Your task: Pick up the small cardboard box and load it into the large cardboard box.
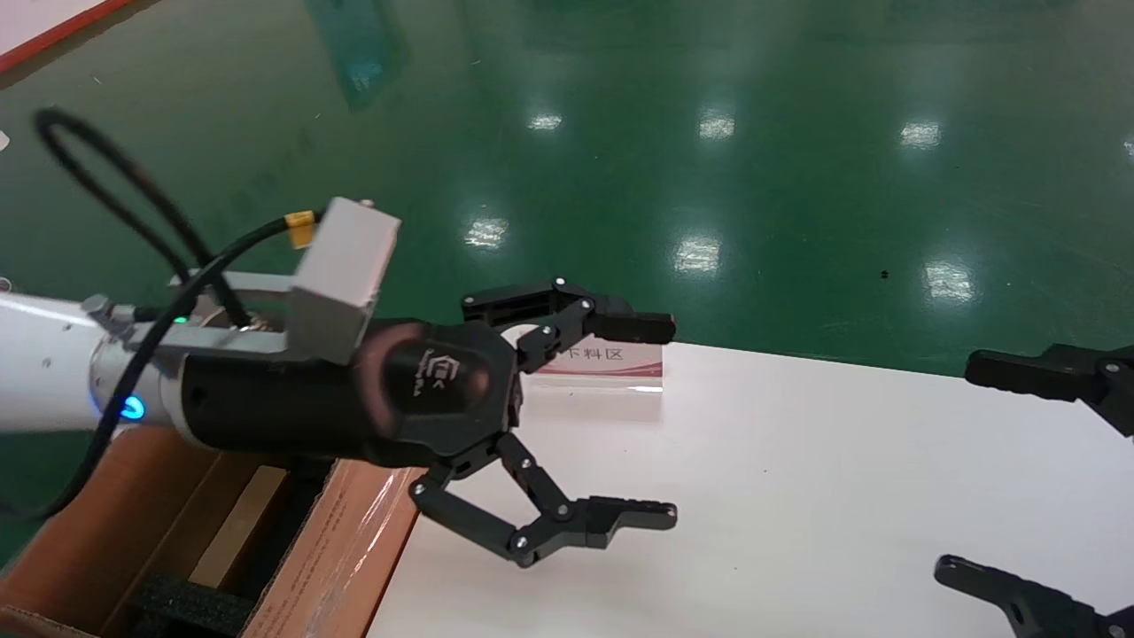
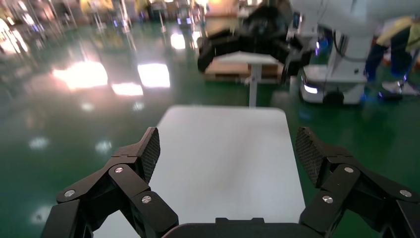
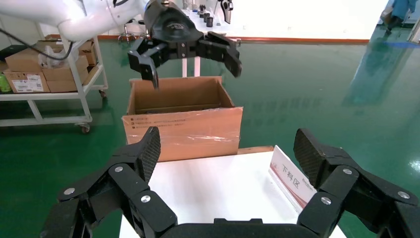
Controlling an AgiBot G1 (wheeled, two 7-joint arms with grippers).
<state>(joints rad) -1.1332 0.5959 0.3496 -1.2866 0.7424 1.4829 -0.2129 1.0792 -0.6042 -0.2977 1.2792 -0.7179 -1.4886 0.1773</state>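
Note:
The small cardboard box shows in no view. The large cardboard box (image 1: 337,549) stands open at the table's left end, with black foam (image 1: 190,607) inside; it also shows in the right wrist view (image 3: 183,129), with clear tape across its near side. My left gripper (image 1: 671,420) is open and empty, hanging above the table just right of the large box; its fingers (image 2: 148,148) frame only bare table. My right gripper (image 1: 957,465) is open and empty at the table's right end, facing the large box (image 3: 227,141).
The white table (image 1: 797,496) carries only a small sign with red print (image 1: 602,359) at its far edge. Green glossy floor surrounds it. A white cart with cartons (image 3: 29,74) stands beyond the large box.

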